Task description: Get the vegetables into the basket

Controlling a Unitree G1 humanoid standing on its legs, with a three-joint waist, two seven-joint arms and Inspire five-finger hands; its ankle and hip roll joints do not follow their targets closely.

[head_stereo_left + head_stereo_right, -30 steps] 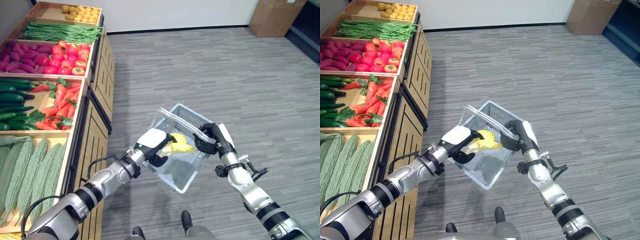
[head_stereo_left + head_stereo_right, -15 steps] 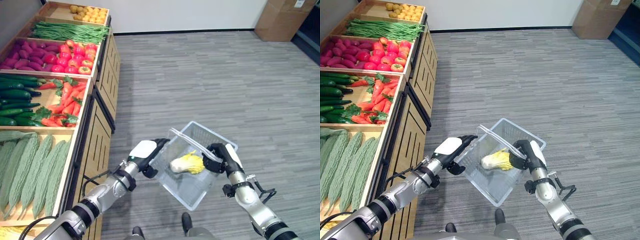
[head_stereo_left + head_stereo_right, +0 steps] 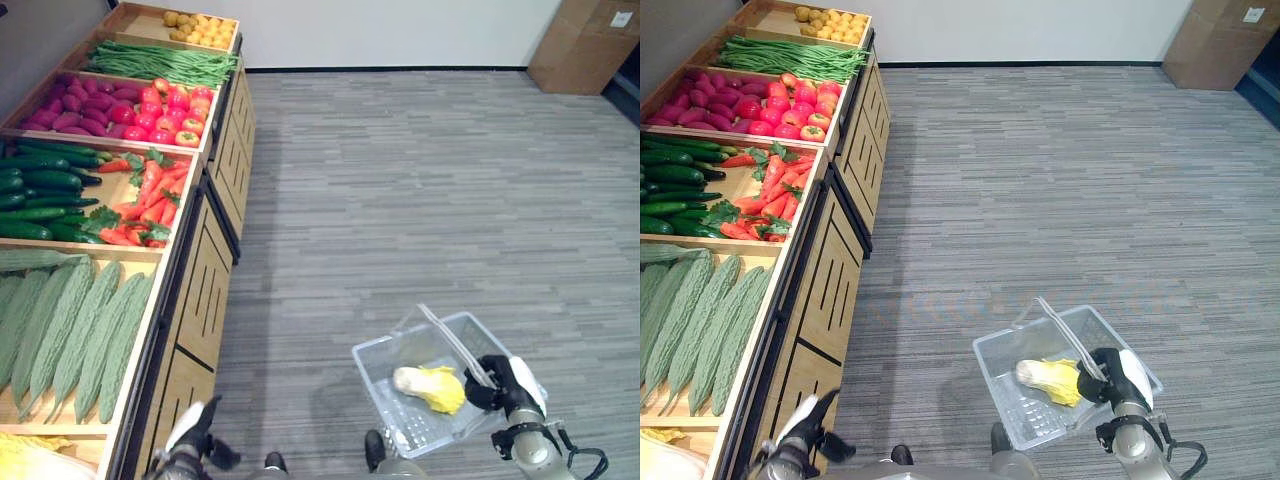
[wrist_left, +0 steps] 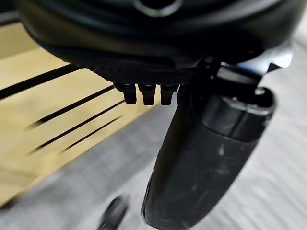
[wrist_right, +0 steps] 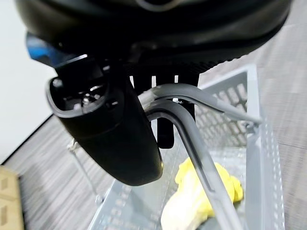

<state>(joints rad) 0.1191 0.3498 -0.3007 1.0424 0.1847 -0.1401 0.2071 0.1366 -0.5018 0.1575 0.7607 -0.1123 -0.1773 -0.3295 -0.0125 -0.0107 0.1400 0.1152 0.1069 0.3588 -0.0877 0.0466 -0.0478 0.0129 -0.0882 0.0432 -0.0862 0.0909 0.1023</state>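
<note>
A clear plastic basket [image 3: 374, 378] hangs low at my right side. In it lies a pale cabbage with yellow leaves [image 3: 428, 386], also seen in the right wrist view as the cabbage [image 5: 194, 201]. My right hand [image 3: 503, 377] is shut on the basket's grey handles [image 5: 192, 127], with its thumb [image 5: 110, 134] over them. My left hand [image 3: 193, 438] is low at the left, beside the wooden stand, its fingers [image 4: 144, 94] relaxed and holding nothing. More vegetables lie on the stand: bitter gourds [image 3: 75, 325], carrots [image 3: 145, 200] and cucumbers [image 3: 40, 190].
The wooden stand [image 3: 205, 290] runs along the left, with red tomatoes [image 3: 165, 105], purple roots [image 3: 70, 110], green beans [image 3: 160, 65] and yellow produce [image 3: 195, 25] further back. Grey carpet floor spreads to the right. A cardboard box [image 3: 590, 45] stands at the far right.
My left hand let go of the cabbage, left the basket and dropped low to the left. The cabbage now lies in the basket, which has sunk to my right. The camera has moved.
</note>
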